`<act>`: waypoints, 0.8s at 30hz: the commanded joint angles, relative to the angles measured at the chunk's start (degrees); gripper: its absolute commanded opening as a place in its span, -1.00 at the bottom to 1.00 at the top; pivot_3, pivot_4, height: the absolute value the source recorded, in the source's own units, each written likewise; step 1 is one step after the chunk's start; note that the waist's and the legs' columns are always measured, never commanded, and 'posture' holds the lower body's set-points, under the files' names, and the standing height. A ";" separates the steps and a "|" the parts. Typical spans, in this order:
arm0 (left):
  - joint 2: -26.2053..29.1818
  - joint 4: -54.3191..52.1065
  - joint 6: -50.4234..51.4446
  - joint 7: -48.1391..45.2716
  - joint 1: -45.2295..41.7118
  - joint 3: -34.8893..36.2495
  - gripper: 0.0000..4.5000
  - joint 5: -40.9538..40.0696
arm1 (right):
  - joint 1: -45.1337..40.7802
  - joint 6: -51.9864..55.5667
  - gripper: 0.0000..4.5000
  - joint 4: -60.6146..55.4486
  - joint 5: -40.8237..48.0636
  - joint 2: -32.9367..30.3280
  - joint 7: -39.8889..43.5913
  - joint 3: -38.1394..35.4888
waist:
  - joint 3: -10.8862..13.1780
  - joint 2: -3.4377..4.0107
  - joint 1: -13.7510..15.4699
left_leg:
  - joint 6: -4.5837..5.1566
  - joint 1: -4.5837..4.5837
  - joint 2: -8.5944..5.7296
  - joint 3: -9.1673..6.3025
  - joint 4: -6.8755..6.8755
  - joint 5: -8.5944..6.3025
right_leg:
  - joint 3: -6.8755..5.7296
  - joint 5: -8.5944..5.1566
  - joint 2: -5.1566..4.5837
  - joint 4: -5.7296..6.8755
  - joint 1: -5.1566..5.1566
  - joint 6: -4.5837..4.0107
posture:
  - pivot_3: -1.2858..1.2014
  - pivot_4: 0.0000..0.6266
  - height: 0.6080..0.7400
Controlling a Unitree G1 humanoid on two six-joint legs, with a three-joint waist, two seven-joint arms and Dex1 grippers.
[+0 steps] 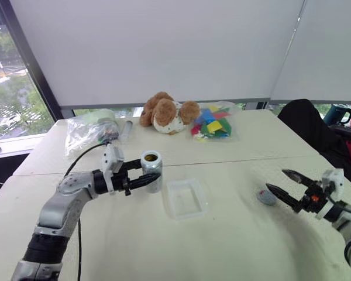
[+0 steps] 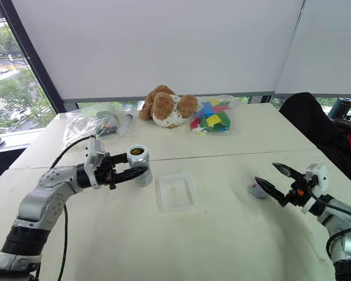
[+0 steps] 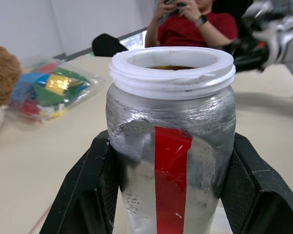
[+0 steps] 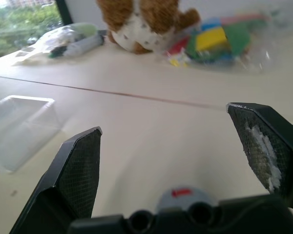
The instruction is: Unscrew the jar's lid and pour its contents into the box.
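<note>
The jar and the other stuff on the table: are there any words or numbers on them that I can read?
No words or numbers can be read anywhere.
The jar: a plain red stripe, no letters.
The lid: a small red mark, no text.
The bag of colored pieces: any print is too small to tell.
The box: clear, no label.

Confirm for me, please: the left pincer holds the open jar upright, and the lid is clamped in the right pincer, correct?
Not quite. The left pincer does hold the open jar upright, but the lid lies on the table, and the right pincer is open, as the right wrist view shows.
</note>
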 commanded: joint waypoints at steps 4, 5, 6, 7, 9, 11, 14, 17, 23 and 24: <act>0.89 5.78 -14.68 4.56 -4.92 -6.25 -0.06 16.57 | 2.97 6.59 0.99 -18.95 3.99 -0.70 3.26 5.56 | 0.00 -0.01 0.20 | 0.00 0.00 -0.01 -0.01 0.01 0.00 | -0.02 0.00 0.00 -0.03 0.02 0.00 | 0.03 -0.52 1.00; 0.12 6.86 -16.18 5.60 -5.88 -6.93 -0.06 18.02 | 3.24 7.09 0.99 -19.49 3.85 -0.34 3.30 6.38 | 0.01 -0.01 0.26 | 0.00 -0.02 -0.02 -0.01 0.01 0.00 | -0.01 0.00 -0.01 -0.04 0.03 0.00 | 0.03 -0.52 1.00; -0.42 7.50 -17.61 6.70 -6.48 -7.70 -0.06 19.80 | 3.83 7.27 0.99 -20.03 3.52 -0.28 3.59 7.03 | 0.03 -0.05 0.45 | 0.00 -0.03 -0.02 -0.01 0.03 0.00 | -0.01 0.00 -0.02 -0.05 0.03 0.01 | 0.03 -0.52 1.00; -1.07 8.72 -21.08 7.85 -7.22 -8.73 -0.06 22.26 | 4.32 6.89 0.99 -20.19 2.83 -0.30 4.05 7.70 | 0.03 -0.06 0.77 | 0.00 -0.07 -0.03 -0.04 0.06 0.00 | -0.02 0.00 -0.02 -0.06 0.02 0.01 | 0.03 -0.52 1.00; -2.48 10.10 -25.37 9.89 -7.90 -9.86 -0.06 25.04 | 5.01 6.86 0.99 -20.54 2.64 0.04 3.87 8.08 | 0.03 -0.06 1.30 | 0.00 -0.08 -0.04 -0.01 0.07 0.00 | -0.01 0.00 -0.03 -0.10 0.02 0.01 | 0.03 -0.52 1.00; -2.73 13.03 -31.78 15.76 -9.32 -12.43 -0.06 33.39 | 5.30 6.82 0.99 -20.76 2.60 0.59 3.29 8.30 | 0.03 -0.06 1.53 | 0.00 -0.09 -0.05 -0.01 0.07 0.00 | 0.00 0.01 -0.04 -0.11 0.02 0.01 | 0.03 -0.52 1.00; -4.05 17.72 -36.19 24.37 -11.21 -14.70 -0.06 42.14 | 5.79 6.51 0.99 -20.87 2.13 1.28 2.82 8.30 | 0.03 -0.07 1.53 | -0.01 -0.08 -0.07 -0.01 0.08 0.00 | 0.00 0.01 -0.04 -0.11 0.02 0.02 | 0.03 -0.52 1.00; -3.35 22.19 -44.13 35.22 -13.30 -18.25 -0.06 53.77 | 6.71 6.16 0.99 -21.29 1.85 2.04 1.41 7.86 | 0.03 -0.08 1.51 | -0.01 -0.08 -0.07 -0.01 0.08 0.00 | -0.01 0.02 -0.04 -0.10 0.02 0.03 | 0.03 -0.52 1.00; -0.01 26.43 -54.34 67.02 -19.27 -29.19 -0.06 83.64 | 9.64 4.64 0.99 -21.83 1.24 3.23 -0.68 6.53 | 0.04 -0.10 1.55 | -0.01 -0.08 -0.07 -0.01 0.06 0.00 | -0.02 0.02 -0.04 -0.09 0.01 0.05 | 0.03 -0.52 1.00; 0.46 26.96 -54.18 71.46 -20.26 -31.18 -0.06 87.85 | 10.00 4.47 0.99 -22.01 1.20 3.32 -0.85 6.50 | 0.05 -0.11 1.57 | -0.01 -0.09 -0.08 -0.01 0.06 0.00 | -0.02 0.03 -0.04 -0.08 0.01 0.07 | 0.03 -0.52 1.00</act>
